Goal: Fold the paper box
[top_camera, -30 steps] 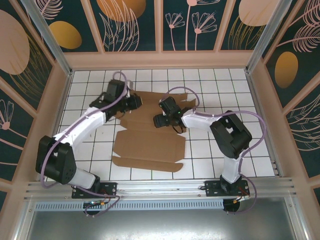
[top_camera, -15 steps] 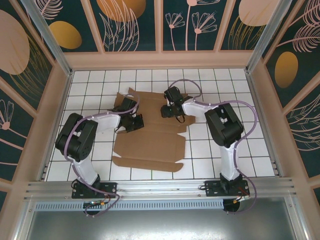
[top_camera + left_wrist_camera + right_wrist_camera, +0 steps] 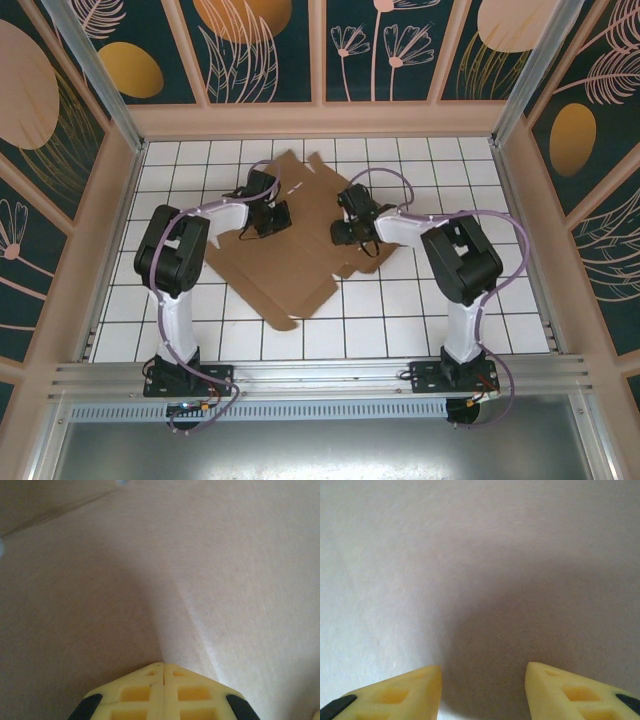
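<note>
Paper box (image 3: 290,270) has swung round on the table (image 3: 420,300). Its long axis now runs near-left to far-right, mid-table, with free tiles off every edge. My left hand (image 3: 163,667) is clenched against the sheet, right hand (image 3: 483,672) released over it.
</note>
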`<state>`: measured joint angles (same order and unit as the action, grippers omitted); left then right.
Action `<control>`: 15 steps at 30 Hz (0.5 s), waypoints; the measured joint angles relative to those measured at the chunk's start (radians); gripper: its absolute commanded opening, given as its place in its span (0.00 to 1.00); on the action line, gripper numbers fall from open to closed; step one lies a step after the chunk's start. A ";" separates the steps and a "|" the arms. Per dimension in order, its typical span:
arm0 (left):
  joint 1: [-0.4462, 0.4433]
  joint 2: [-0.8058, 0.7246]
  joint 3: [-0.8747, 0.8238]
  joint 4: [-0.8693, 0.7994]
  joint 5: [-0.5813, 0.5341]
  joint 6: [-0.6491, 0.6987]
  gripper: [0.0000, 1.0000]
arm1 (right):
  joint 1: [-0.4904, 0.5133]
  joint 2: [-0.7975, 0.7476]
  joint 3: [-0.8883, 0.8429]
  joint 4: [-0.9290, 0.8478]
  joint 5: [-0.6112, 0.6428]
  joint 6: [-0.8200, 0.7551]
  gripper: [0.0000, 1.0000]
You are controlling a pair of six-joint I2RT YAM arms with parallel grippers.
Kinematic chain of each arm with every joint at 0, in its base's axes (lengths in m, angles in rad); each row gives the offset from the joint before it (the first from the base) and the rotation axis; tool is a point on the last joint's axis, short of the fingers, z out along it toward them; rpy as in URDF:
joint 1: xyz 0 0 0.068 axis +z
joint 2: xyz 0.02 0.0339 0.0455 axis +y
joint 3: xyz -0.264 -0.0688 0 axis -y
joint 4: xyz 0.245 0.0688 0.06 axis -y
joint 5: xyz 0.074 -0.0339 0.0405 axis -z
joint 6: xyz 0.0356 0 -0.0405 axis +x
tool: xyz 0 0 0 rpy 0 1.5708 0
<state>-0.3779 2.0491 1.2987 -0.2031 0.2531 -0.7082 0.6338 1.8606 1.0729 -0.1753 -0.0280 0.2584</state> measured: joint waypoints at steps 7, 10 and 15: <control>-0.003 0.023 0.042 -0.024 0.003 0.025 0.00 | 0.050 -0.052 -0.062 0.014 -0.101 0.070 0.52; -0.006 0.026 0.058 -0.047 -0.003 0.041 0.00 | 0.047 -0.058 -0.052 -0.004 -0.138 0.077 0.55; -0.008 -0.020 0.051 -0.082 -0.024 0.059 0.00 | -0.025 -0.126 -0.047 -0.034 -0.231 0.059 0.70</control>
<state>-0.3859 2.0289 1.3495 -0.2852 0.2291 -0.6491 0.6090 1.7344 1.0256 -0.2096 -0.2592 0.3176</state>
